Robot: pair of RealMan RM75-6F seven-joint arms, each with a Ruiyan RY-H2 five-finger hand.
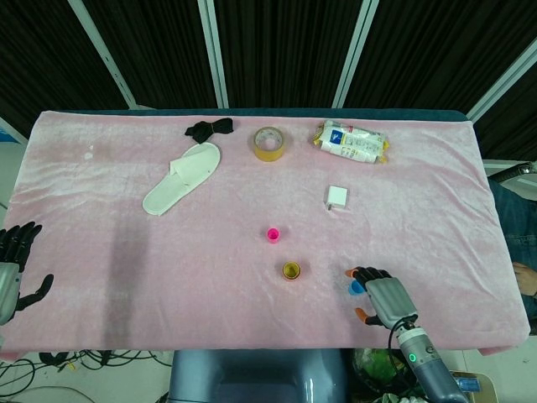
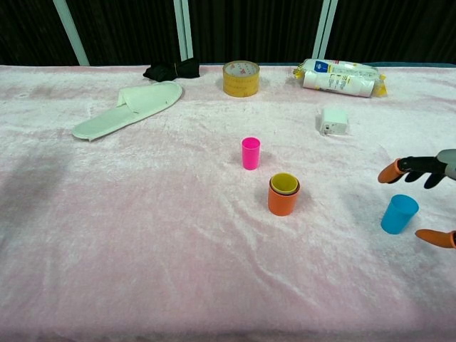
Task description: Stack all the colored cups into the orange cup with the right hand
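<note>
The orange cup [image 2: 283, 200] stands upright mid-table with the yellow cup [image 2: 284, 184] nested inside it; from the head view they appear as one ring, the orange cup [image 1: 291, 270]. A pink cup [image 2: 251, 153] stands just behind and to the left, also seen as the pink cup [image 1: 273, 234]. A blue cup [image 2: 398, 214] stands at the right, and the blue cup [image 1: 357, 287] shows partly under my right hand [image 1: 379, 298]. That hand is open, fingers spread around the blue cup without touching it; its fingertips [image 2: 392, 172] enter at the chest view's right edge. My left hand [image 1: 17, 269] hovers over the table's left edge, holding nothing.
Along the far side lie a white slipper [image 2: 128, 107], a black cloth [image 2: 172, 70], a tape roll [image 2: 241, 78] and a snack bag [image 2: 340, 77]. A small white box [image 2: 333, 120] sits right of centre.
</note>
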